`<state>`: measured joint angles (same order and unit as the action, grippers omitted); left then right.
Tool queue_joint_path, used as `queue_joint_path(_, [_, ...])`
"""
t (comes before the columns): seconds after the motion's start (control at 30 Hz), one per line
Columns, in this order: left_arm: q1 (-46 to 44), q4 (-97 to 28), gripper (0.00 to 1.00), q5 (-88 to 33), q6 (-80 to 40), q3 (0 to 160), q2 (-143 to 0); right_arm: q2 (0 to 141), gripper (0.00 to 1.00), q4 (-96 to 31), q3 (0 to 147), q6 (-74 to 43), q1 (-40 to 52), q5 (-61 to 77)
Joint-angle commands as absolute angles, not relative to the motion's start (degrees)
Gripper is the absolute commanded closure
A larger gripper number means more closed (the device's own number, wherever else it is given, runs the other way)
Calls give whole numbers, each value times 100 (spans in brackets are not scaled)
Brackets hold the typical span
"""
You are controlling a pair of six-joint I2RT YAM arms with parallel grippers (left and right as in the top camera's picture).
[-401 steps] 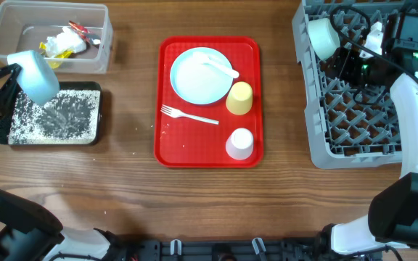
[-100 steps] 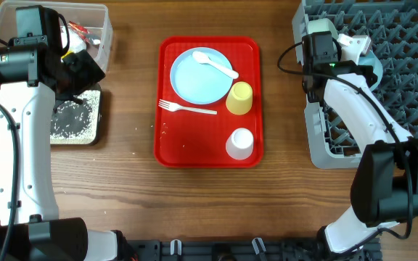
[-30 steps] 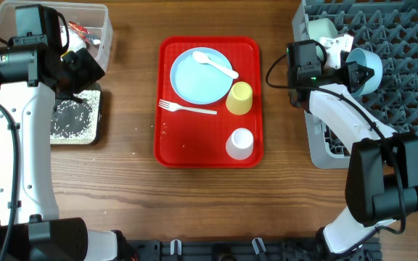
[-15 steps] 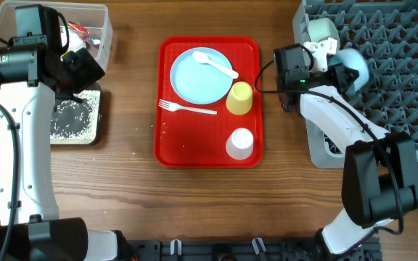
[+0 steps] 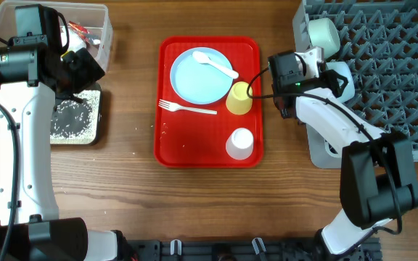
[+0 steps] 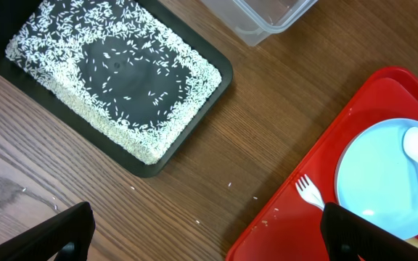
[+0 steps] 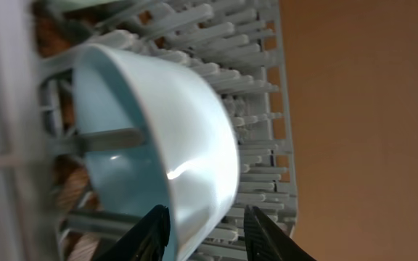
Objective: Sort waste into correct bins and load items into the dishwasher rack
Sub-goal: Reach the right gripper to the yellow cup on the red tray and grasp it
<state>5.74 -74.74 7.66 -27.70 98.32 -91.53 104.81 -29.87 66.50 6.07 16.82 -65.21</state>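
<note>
Red tray [image 5: 187, 145]: rectangular, raised rim, lies flat at bench centre.
Bench [image 5: 129, 192]: brown wood-grain surface.

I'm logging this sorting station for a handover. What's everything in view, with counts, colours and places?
table: 1, brown wood, under everything
red tray: 1, red, centre
plate: 1, light blue, on red tray
spoon: 1, white, on plate
fork: 1, white, on red tray
yellow cup: 1, yellow, beside plate
white cup: 1, white, red tray's near corner
clear tub: 1, clear, far left
wrapper: 1 seen, red-and-white, in clear tub
black tray: 1, black, beside clear tub
rice grains: many, white, in black tray
rack: 1, grey, right
upper bowl: 1, pale, rack corner
lower bowl: 1, light blue, on rack tines
left gripper: 1, black, open, empty
right gripper: 1, black, open astride lower bowl's rim
</note>
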Motion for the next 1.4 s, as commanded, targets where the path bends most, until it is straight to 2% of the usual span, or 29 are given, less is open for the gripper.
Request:
queue_joint_path(0.0, [602, -7454, 0, 801, -2722, 9848, -9190, 10562, 62, -3111, 6608, 545, 1885, -6335])
queue_joint_path(0.23, [602, -7454, 0, 801, -2722, 9848, -9190, 10490, 60, -3100, 6613, 537, 2235, -6335])
queue_joint_path(0.37, [602, -7454, 0, 801, -2722, 9848, -9190, 10350, 50, -3050, 6622, 456, 2362, -6346])
queue_joint_path(0.57, [602, -7459, 0, 801, -2722, 9848, -9190, 9793, 44, -3057, 6635, 285, 2530, -6357])
queue_joint_path(0.67, [600, -7491, 0, 801, -2720, 9848, -9190, 9376, 35, -3000, 6646, 290, 2744, -6132])
queue_joint_path(0.8, [602, -7491, 0, 803, -2720, 9848, -9190, 8873, 30, -3074, 6648, 255, 3253, -4762])
queue_joint_path(0.93, [602, -7502, 0, 827, -2641, 9848, -9190, 8473, 29, -2965, 6648, -1190, 3623, -2303])
queue_joint_path(1.03, [602, -7561, 0, 847, -2567, 9848, -9190, 8451, 29, -2585, 6646, -1468, 3610, -655])
queue_joint_path(1.17, [602, -7684, 0, 917, -2519, 9848, -9190, 8477, 27, -2366, 6768, -1555, 3592, -266])
queue_joint_path(1.37, [602, -7870, 0, 1063, -2397, 9848, -9190, 8580, 20, -3929, 8322, -1291, 3306, -211])
